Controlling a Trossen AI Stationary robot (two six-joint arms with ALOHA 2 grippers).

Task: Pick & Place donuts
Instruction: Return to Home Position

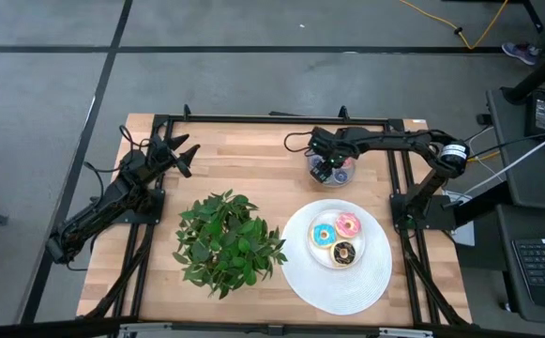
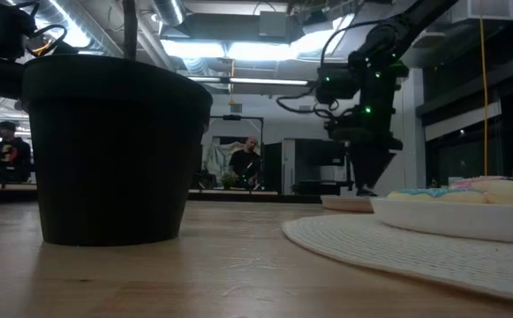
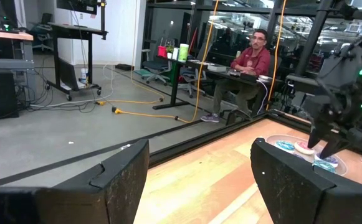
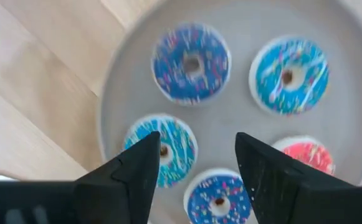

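Three donuts lie on the white plate point(image 1: 359, 241): a light blue one point(image 1: 324, 235), a pink one point(image 1: 348, 224) and a dark brown one point(image 1: 344, 253). Several tinier ring donuts lie in the round grey dish point(image 4: 128, 68), among them a dark blue one point(image 4: 191, 63), a light blue one point(image 4: 289, 76) and a red one point(image 4: 305, 155). My right gripper point(image 4: 193, 171) hangs open just above this dish point(image 1: 351, 170), pointing down, with nothing between its fingers. My left gripper point(image 1: 186, 156) waits open and level at the table's far left.
The plate sits on a round white woven mat point(image 1: 333, 286) at the near right. A leafy plant point(image 1: 227, 239) in a black pot point(image 2: 115, 150) stands at the near centre. Bare wood lies between the two arms along the far edge. A person point(image 3: 250, 59) sits beyond the table.
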